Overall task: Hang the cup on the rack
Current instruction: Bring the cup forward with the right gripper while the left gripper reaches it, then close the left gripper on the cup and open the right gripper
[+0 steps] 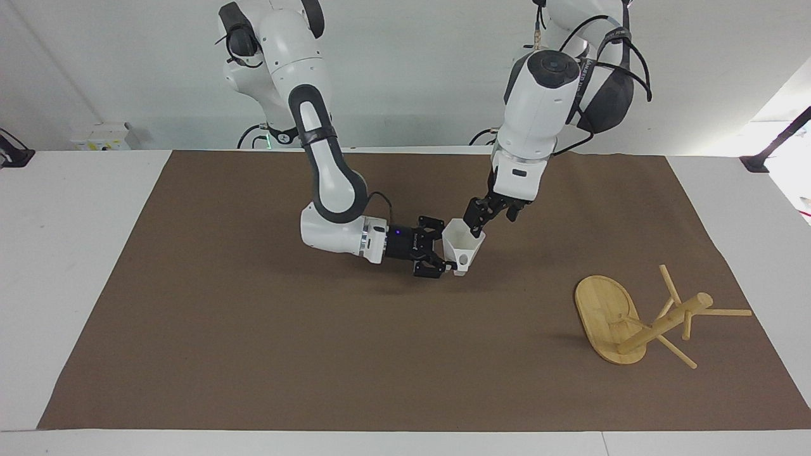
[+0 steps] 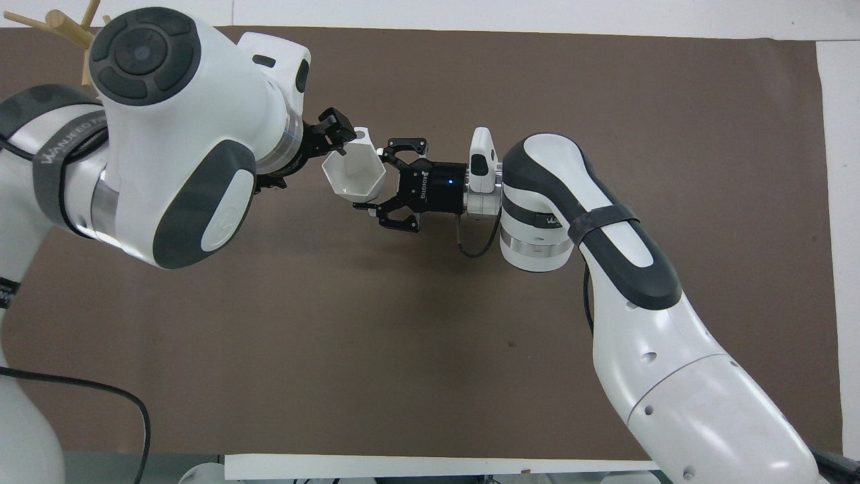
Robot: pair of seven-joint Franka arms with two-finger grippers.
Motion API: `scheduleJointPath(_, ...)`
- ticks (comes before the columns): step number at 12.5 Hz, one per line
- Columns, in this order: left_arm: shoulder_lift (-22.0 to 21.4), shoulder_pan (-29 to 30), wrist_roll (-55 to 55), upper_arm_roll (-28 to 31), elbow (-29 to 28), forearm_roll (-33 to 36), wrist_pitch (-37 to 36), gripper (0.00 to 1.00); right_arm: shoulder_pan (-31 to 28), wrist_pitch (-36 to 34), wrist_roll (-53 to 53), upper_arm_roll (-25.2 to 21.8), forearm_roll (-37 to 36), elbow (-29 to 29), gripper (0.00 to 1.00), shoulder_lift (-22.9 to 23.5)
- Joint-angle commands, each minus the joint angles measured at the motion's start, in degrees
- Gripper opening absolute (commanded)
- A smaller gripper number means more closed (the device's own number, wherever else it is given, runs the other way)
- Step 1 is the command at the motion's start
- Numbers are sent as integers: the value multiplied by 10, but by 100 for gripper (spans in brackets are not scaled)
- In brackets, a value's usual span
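The white faceted cup [image 1: 463, 244] is held mouth-up above the middle of the brown mat by my right gripper [image 1: 448, 256], which is shut on its side; the cup also shows in the overhead view [image 2: 353, 173] with the right gripper [image 2: 376, 180] beside it. My left gripper [image 1: 476, 223] is open with its tips at the cup's rim, also seen from overhead [image 2: 339, 131]. The bamboo rack [image 1: 659, 324] stands upright toward the left arm's end, farther from the robots than the cup. Overhead, only its peg tips [image 2: 64, 25] show past the left arm.
The brown mat [image 1: 253, 354] covers most of the white table [image 1: 63, 253]. The rack's oval base [image 1: 605, 313] lies flat with its pegs pointing out over the mat.
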Motion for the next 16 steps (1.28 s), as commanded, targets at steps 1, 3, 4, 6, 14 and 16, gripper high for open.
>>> scheduleJointPath(1,1,-6,-2,7,-20,-2,26,73,-3,3,-11,2,15,-8,19,-12)
scheduleJointPath(3,1,-10,0,6,-28,-2,26,13,-3,3,-12,2,15,-8,19,-12)
scheduleJointPath(4,0,-11,1,6,-31,-2,30,0,-2,3,-11,2,15,-7,19,-12)
scheduleJointPath(6,-1,-12,0,6,-30,-2,24,0,-2,4,-11,2,14,-7,19,-12)
scheduleJointPath(14,0,-15,-56,15,-11,-2,-7,0,-12,3,-10,2,28,-8,100,-14)
scheduleJointPath(16,-13,3,-49,16,-31,2,-20,0,-36,1,-5,-1,15,-7,100,-26)
